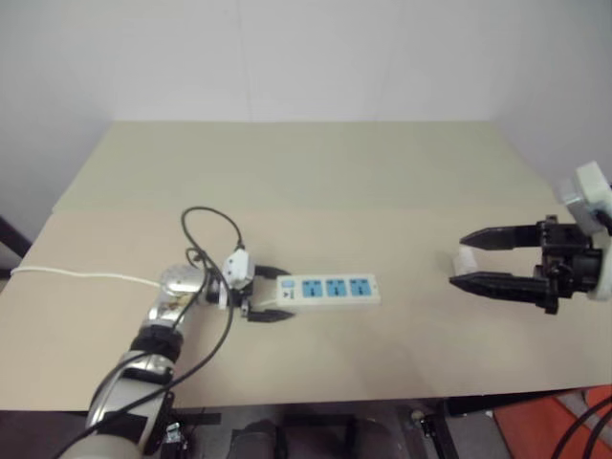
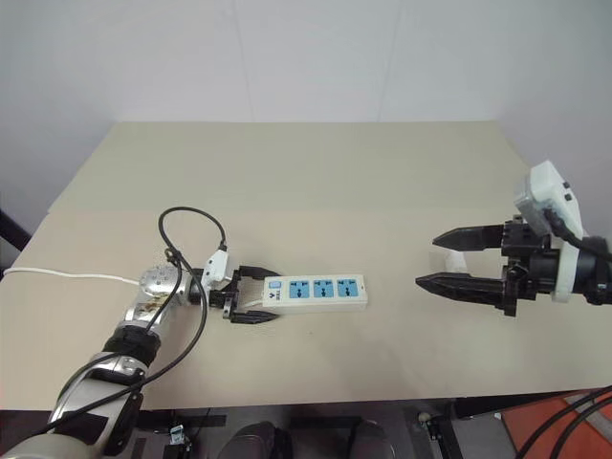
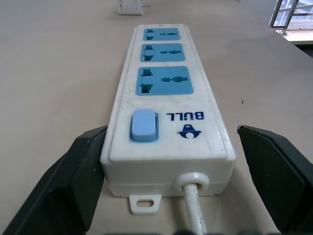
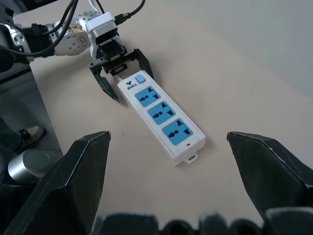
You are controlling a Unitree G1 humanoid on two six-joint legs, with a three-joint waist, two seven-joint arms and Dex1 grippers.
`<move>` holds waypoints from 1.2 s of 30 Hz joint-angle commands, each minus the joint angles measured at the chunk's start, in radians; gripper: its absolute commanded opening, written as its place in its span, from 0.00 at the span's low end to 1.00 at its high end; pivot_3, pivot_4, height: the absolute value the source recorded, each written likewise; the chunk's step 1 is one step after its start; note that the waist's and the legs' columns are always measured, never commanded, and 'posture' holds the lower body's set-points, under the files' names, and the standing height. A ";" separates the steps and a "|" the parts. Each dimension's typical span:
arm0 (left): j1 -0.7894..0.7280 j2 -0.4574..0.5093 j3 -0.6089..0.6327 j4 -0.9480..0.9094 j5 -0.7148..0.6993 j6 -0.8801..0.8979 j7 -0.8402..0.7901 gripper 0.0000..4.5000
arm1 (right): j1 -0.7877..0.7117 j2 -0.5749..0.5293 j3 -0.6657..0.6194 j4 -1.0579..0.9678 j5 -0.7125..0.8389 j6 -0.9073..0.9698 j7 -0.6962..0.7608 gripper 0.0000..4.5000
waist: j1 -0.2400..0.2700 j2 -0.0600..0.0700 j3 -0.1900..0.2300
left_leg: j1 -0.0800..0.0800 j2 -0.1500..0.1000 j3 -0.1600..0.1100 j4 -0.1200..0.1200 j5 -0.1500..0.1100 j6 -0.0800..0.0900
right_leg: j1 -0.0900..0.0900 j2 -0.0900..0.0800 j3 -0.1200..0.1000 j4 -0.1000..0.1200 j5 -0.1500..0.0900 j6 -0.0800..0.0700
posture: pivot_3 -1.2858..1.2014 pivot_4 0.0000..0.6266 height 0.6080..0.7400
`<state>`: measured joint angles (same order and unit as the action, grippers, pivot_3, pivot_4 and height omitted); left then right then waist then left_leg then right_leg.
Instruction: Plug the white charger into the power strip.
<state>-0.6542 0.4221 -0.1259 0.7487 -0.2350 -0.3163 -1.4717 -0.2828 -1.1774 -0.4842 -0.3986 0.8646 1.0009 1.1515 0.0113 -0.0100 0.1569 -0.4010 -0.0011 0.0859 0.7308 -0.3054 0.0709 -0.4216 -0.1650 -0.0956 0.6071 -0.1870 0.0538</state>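
The power strip point(image 1: 330, 288) lies flat on the tan table point(image 1: 316, 172), its three blue sockets facing up and its switch end toward my left arm. My left gripper point(image 1: 289, 294) is open, one black finger on each side of the switch end point(image 3: 144, 125), where the cord leaves. The white charger point(image 1: 465, 259) sits on the table well to the right of the strip, also seen past the strip's far end as the charger point(image 3: 132, 6). My right gripper point(image 1: 457, 259) is open and hovers in front of the charger, pointing toward the strip point(image 4: 161, 115), nothing between its fingers.
The strip's thin white cord point(image 1: 76, 275) runs off the table's left edge. The table's front edge is close below the strip. An orange object point(image 1: 555, 426) sits on the floor at the lower right.
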 commanded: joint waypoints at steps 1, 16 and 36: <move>-0.015 -0.011 0.010 0.039 0.014 -0.039 0.003 0.99 | -0.018 -0.027 -0.012 0.003 0.001 -0.034 0.006 1.00 | 0.000 0.000 0.000 | 0.000 0.000 0.000 0.000 0.000 0.000 | 0.000 0.000 0.000 0.000 0.000 0.000 | 0.52 0.24 1.00; -0.061 -0.067 0.006 0.195 0.061 -0.107 0.018 0.99 | 0.005 -0.026 -0.007 -0.013 -0.001 -0.070 0.015 1.00 | 0.012 0.001 -0.002 | 0.002 -0.001 0.000 0.001 -0.001 0.001 | 0.002 -0.002 0.000 -0.003 0.000 0.000 | 0.52 0.24 1.00; -0.097 -0.143 -0.011 0.242 0.103 -0.095 -0.044 0.99 | 0.007 -0.022 -0.024 -0.017 0.005 -0.061 -0.008 1.00 | 0.035 0.002 -0.003 | 0.000 -0.002 0.000 0.002 -0.003 0.005 | 0.004 -0.003 -0.001 -0.011 0.003 0.003 | 0.52 0.24 1.00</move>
<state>-0.7647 0.3093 -0.0992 0.9615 -0.1597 -0.4119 -1.5043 -0.2647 -1.1865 -0.4612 -0.4006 0.8493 0.9506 1.1490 0.0466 -0.0079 0.1536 -0.4011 -0.0028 0.0859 0.7333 -0.3084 0.0759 -0.4177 -0.1682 -0.0966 0.5959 -0.1837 0.0574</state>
